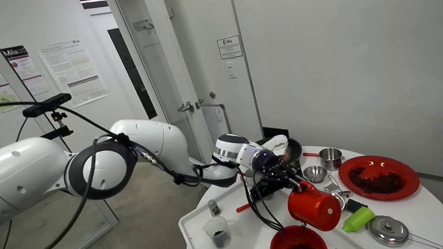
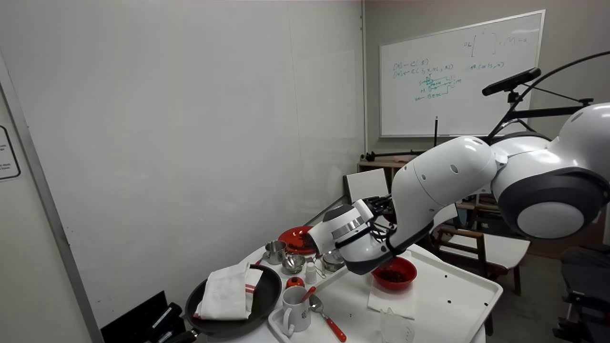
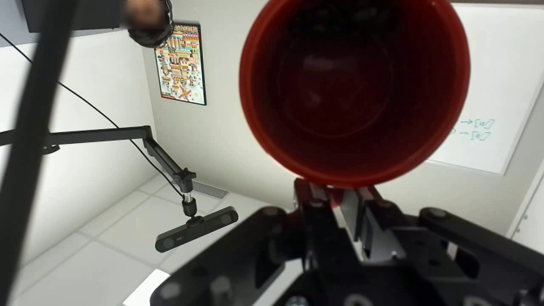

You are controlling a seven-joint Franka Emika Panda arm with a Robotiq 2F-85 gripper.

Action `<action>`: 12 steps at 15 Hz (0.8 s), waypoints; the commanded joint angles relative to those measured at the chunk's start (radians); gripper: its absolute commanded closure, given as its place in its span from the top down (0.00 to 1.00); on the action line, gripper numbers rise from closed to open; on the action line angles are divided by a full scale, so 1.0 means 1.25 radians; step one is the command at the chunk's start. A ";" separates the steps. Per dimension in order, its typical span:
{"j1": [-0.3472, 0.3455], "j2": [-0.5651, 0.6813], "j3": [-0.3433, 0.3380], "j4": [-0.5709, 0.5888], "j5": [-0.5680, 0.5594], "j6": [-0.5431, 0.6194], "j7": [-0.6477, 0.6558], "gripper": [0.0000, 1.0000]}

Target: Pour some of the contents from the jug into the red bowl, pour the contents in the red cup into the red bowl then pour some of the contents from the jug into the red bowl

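My gripper [image 1: 296,183] is shut on the handle of the red cup [image 1: 314,208], in an exterior view. The cup is tipped on its side above and slightly beyond the red bowl [image 1: 279,248]. The wrist view is upside down and looks into the cup [image 3: 335,97]; some dark bits lie along its lower wall. The fingers [image 3: 340,197] meet just below the rim in that picture. The red bowl holds dark contents and also shows in an exterior view [image 2: 402,286], where the arm hides cup and gripper. The clear jug [image 1: 218,232] stands upright on the tray with a few dark bits.
The white tray [image 1: 188,234] carries bowl, jug, a white mug [image 2: 296,314] and a red-handled spoon [image 2: 329,320]. A large red plate [image 1: 407,178] with dark contents, metal cups [image 1: 330,158], a green bottle [image 1: 359,219], a lidded pan [image 1: 388,229] and a frying pan [image 2: 272,290] surround it.
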 commanded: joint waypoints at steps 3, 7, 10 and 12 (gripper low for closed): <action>-0.006 0.000 0.022 0.004 -0.044 -0.026 -0.008 0.07; -0.015 0.000 0.040 0.008 -0.034 -0.020 -0.025 0.07; -0.025 0.000 0.058 0.009 -0.023 -0.016 -0.042 0.07; -0.032 0.000 0.070 0.010 -0.014 -0.015 -0.050 0.07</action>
